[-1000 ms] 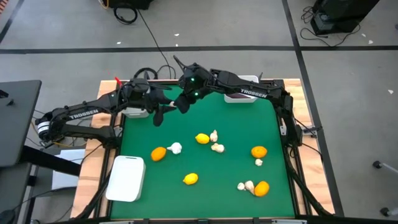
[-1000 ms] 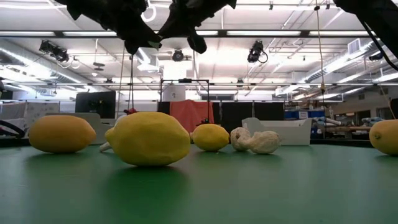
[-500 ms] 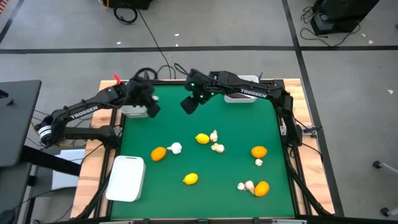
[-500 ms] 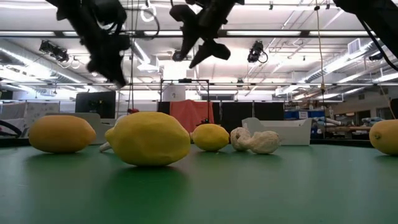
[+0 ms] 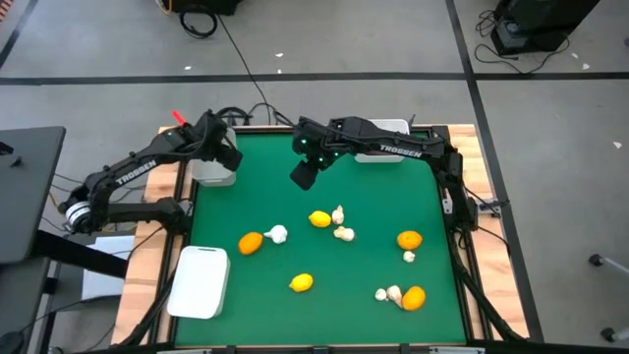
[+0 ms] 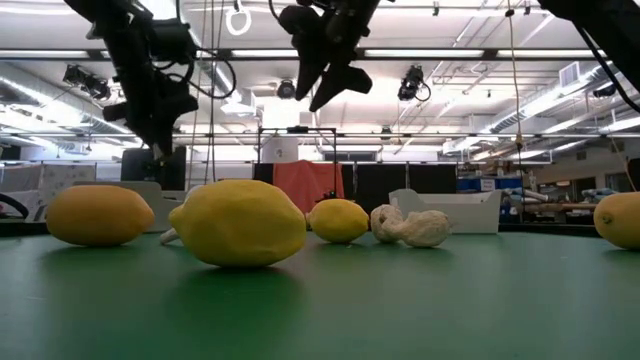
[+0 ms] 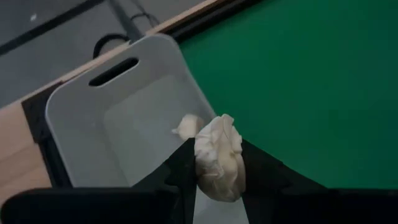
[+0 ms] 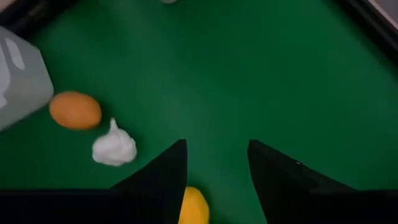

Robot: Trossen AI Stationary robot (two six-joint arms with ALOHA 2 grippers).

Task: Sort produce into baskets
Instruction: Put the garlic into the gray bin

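Overhead, left pincer [image 7: 217, 177] grips garlic [image 7: 217, 158]; right pincer [image 8: 214, 168] gapes above green table [image 5: 393, 197].

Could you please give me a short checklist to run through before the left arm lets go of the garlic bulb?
1. Left gripper shut on the garlic bulb: ok.
2. Bulb above the grey basket, not the green mat: ok, in the left wrist view.
3. Room in that basket: ok, only one bulb lies inside.
4. Right gripper away from the basket: ok, it hangs open over the mat.
5. Drop height over the basket floor: cannot tell.
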